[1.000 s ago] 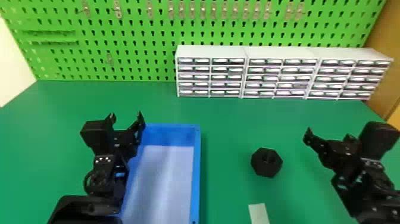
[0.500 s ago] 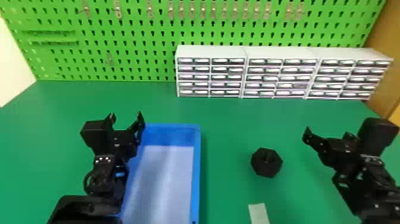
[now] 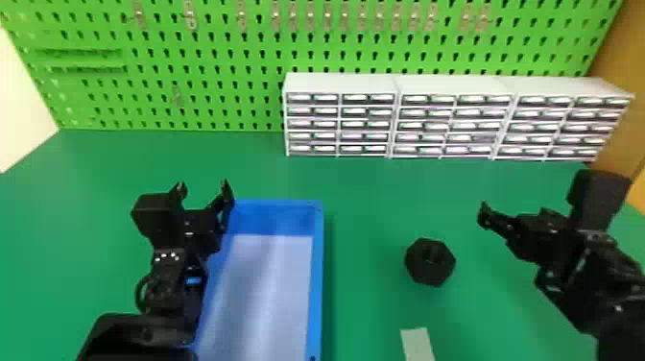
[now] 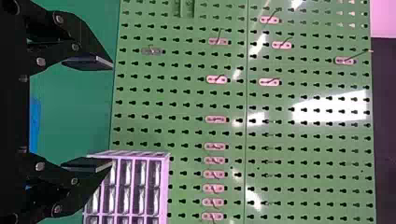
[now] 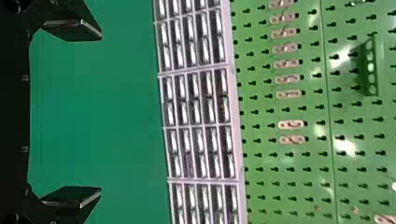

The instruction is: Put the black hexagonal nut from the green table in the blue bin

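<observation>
The black hexagonal nut (image 3: 430,262) lies over there on the green tabletop (image 3: 374,201), hole upward, well in from the far edge and out to the right of the blue bin (image 3: 316,288), not touching it. Nearer the robot is a pale strip (image 3: 417,343). The bin stands upright, its visible floor bare. On the nut's other side, nearer the tabletop's right edge, is the right pincer (image 5: 98,114), spread wide with nothing in its grip. The left pincer (image 4: 111,114), also wide apart and empty, is by the bin's far left corner. White drawer units (image 3: 446,125) line the far edge from about the middle to the right corner.

I'd say the job is at the approach, with the pick to come. The right arm looks better placed: it should swing inward, come down astride the nut and close on opposite flats.
</observation>
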Robot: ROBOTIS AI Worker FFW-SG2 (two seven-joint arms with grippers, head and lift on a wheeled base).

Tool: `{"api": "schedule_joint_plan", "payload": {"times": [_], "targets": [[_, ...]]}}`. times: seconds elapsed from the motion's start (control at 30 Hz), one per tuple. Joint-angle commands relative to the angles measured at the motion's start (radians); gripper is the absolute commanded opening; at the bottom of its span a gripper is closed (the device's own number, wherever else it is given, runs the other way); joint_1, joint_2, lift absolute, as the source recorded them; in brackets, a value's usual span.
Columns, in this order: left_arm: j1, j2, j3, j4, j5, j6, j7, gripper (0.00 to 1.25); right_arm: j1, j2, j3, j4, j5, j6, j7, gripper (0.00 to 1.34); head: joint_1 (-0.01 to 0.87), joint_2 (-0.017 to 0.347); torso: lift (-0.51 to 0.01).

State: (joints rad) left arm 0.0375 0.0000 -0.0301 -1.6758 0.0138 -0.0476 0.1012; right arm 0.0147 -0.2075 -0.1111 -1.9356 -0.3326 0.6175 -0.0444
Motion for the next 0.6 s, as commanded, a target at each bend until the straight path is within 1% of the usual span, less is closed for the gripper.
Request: {"api": "schedule_joint_plan", "payload": {"times": [0.0,0.1,0.2,0.3,0.4,0.57], "targets": [[-0.001,-0.003,-0.001,0.002,0.0,0.0,0.0,0.74,-0.028,-0.024,0.002,-0.029,-0.036,0.131,0.021,1.21,0.657,0.057,-0.095],[-0.002,-0.003,-0.001,0.004,0.0,0.0,0.0,0.74,-0.05,-0.029,-0.005,-0.042,-0.039,0.22,0.06,1.21,0.657,0.057,-0.095],[-0.004,-0.003,-0.001,0.004,-0.001,0.0,0.0,0.74,-0.059,-0.029,-0.013,-0.054,-0.039,0.271,0.097,1.21,0.657,0.057,-0.095],[-0.005,-0.003,0.001,0.004,-0.001,0.0,0.0,0.74,-0.056,-0.027,-0.019,-0.08,-0.039,0.306,0.101,1.21,0.657,0.057,-0.095],[-0.005,-0.003,0.001,0.004,-0.001,0.0,0.0,0.74,-0.059,-0.023,-0.036,-0.103,-0.051,0.375,0.117,1.21,0.657,0.057,-0.095],[-0.007,-0.003,-0.002,0.005,-0.001,0.0,0.0,0.74,-0.061,-0.024,-0.047,-0.115,-0.085,0.455,0.126,1.21,0.657,0.057,-0.095]]}}
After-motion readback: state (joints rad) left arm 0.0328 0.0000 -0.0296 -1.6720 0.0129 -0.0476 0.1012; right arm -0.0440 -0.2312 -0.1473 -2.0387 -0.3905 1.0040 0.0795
